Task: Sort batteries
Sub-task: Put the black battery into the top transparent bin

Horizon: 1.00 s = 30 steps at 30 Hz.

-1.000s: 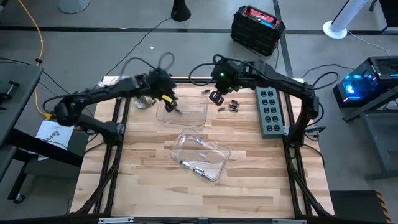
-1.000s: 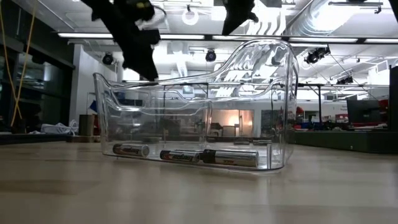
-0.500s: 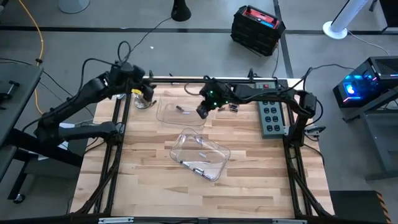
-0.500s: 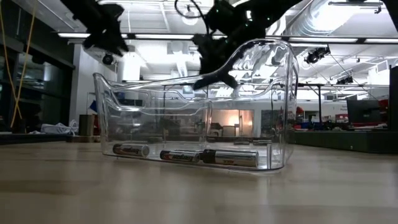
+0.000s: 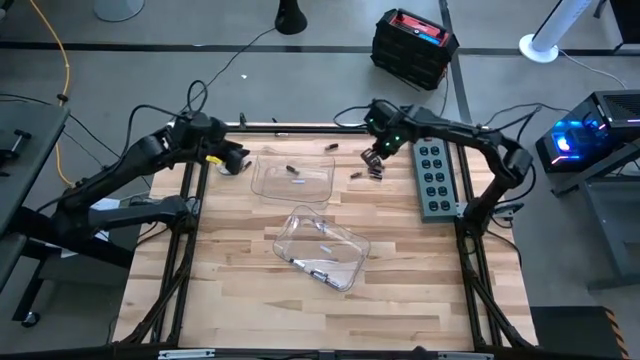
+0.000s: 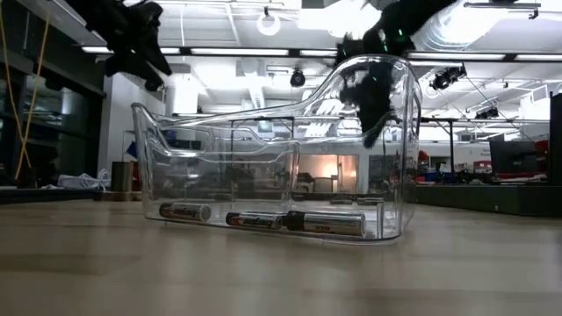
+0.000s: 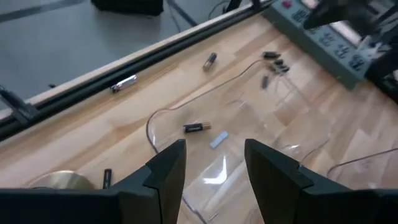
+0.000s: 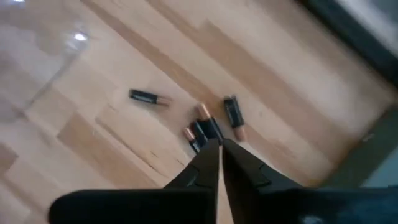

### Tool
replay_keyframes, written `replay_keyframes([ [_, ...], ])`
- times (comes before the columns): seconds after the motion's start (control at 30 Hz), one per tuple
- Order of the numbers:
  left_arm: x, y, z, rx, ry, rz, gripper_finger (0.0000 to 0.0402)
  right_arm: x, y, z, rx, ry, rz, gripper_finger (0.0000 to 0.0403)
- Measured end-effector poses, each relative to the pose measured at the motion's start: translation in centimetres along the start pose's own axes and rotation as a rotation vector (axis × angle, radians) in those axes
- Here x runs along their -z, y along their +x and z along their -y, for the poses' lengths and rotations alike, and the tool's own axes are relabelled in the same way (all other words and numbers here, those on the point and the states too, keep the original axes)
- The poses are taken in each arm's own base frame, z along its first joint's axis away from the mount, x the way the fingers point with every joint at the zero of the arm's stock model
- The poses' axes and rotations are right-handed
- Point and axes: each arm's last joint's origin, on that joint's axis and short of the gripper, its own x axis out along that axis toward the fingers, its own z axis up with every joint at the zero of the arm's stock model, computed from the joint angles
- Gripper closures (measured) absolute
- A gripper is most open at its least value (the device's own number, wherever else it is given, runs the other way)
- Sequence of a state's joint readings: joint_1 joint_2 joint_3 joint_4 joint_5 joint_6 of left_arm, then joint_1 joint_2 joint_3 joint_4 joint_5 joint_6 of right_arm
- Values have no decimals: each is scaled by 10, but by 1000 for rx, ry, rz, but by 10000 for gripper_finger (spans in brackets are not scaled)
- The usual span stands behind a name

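Observation:
Two clear trays lie on the wooden table. The far tray (image 5: 292, 176) (image 7: 205, 134) holds a dark battery (image 7: 197, 127) and a silvery one (image 7: 218, 140). The near tray (image 5: 322, 250) (image 6: 272, 167) has three batteries (image 6: 255, 219) lying on its floor. A cluster of dark batteries (image 5: 375, 172) (image 8: 202, 129) lies loose near the power strip. My right gripper (image 5: 372, 158) (image 8: 217, 147) hovers shut just above this cluster. My left gripper (image 5: 232, 160) (image 7: 214, 165) is open and empty, at the table's far left, beside the far tray.
A grey power strip (image 5: 436, 180) lies along the right side. Loose batteries (image 7: 210, 60) (image 7: 124, 83) lie near the far edge rail. A round brass-coloured object (image 7: 56, 182) sits under the left gripper, with a small dark battery (image 7: 107, 177) beside it. Bare wood fills the near half.
My left gripper has drawn back from over the far tray toward the table's far left corner, leaving a battery lying in that tray. My right gripper swung left over the far tray, then back right to the loose cluster by the power strip.

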<state>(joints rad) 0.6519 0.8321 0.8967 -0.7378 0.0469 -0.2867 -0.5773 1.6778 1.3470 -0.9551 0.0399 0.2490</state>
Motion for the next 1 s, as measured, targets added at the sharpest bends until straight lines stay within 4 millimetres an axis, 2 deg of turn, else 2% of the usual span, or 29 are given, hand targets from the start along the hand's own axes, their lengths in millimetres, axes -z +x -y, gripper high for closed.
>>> replay_keyframes([
  [0.1, 1, -7, 1, 42, 2, 16, 243, 5, 23, 16, -33, 112, -5, 358],
  [0.2, 2, -12, 3, 96, 4, 22, 243, 8, 41, 23, -51, 231, 48, 305],
  [0.33, 3, -14, 3, 117, 6, 27, 243, 15, 61, 26, -52, 321, 51, 240],
  [0.43, 2, -14, 3, 116, -7, 36, 243, 18, 75, 26, -48, 316, 38, 216],
  [0.63, -9, -14, 6, 130, -87, 141, 243, 17, 102, 29, 2, 249, 32, 211],
  [0.87, -21, -15, 7, 138, -228, 254, 243, 22, 108, 33, 69, 119, -10, 213],
  [1.0, -22, -16, 8, 146, -273, 263, 243, 24, 112, 33, 71, 42, -32, 256],
])
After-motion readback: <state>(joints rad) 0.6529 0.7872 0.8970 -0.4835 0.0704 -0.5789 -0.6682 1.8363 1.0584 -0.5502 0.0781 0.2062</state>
